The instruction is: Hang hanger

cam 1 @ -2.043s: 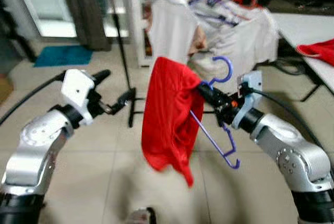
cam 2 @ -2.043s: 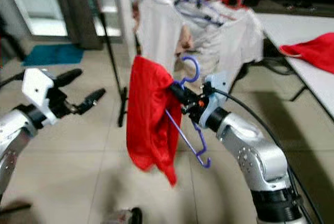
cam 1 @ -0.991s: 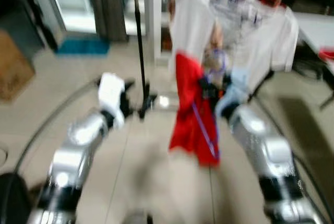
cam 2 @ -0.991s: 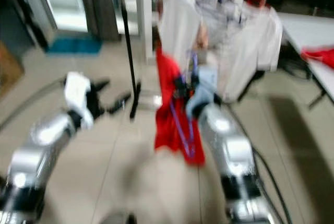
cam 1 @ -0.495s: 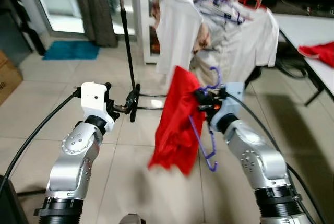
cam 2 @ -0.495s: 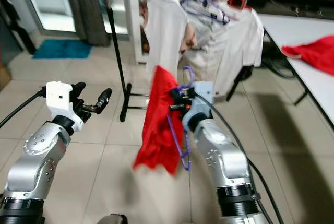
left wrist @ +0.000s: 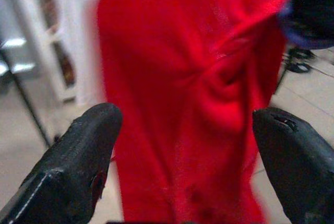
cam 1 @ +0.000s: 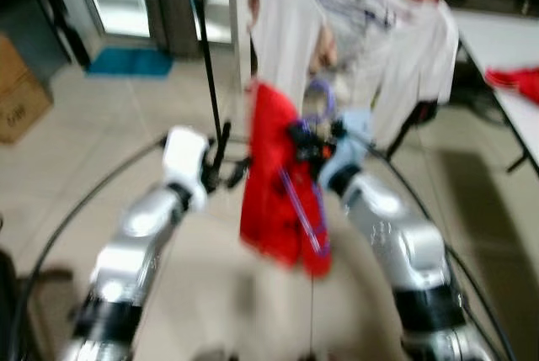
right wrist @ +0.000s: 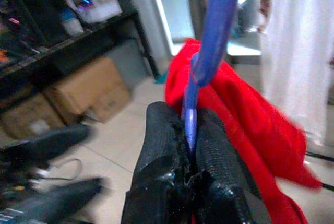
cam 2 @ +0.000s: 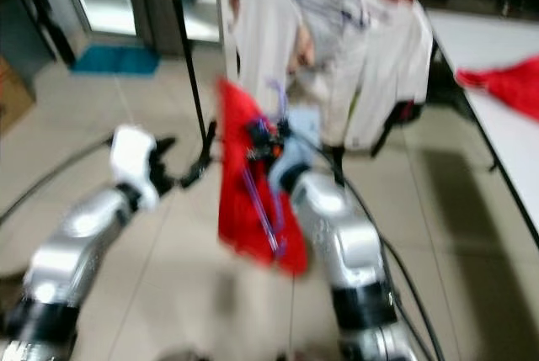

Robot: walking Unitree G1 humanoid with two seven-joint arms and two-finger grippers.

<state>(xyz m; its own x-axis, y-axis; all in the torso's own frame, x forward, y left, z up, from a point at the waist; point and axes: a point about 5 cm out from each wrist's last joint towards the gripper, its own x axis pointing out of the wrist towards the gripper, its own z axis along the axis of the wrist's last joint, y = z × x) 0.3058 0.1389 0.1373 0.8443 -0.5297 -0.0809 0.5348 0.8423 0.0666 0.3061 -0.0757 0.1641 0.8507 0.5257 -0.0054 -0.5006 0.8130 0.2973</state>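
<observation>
One purple hanger (right wrist: 209,51), held up in front of the robot by the right gripper (right wrist: 189,130), whose two black fingers (right wrist: 162,145) are pressed together on the hanger's thin bar. One red shirt (cam 1: 274,180) draped on that hanger, hanging below and to the left of the gripper; the head views are blurred, so its folds are unclear there. One left gripper (left wrist: 182,156), raised just left of the red shirt, its two fingers (left wrist: 78,156) spread wide apart with nothing between them, the shirt directly ahead of them and not touching. One clothes rack (cam 1: 206,58) behind, a black upright pole standing on the floor (cam 1: 76,125); white garments (cam 1: 286,33) hang from it, at least two, exact count unclear through the blur. One white table (cam 2: 497,50) at the right edge, with one second red cloth (cam 2: 505,83) lying on it. One cardboard box (cam 1: 18,92) on the floor at far left in the head view; two or more boxes (right wrist: 88,91) under a dark shelf (right wrist: 62,36) in the right wrist view. One blue mat (cam 1: 130,62) by the doorway beyond the rack. Two silver arms (cam 1: 135,235) in view, each trailing a black cable.
</observation>
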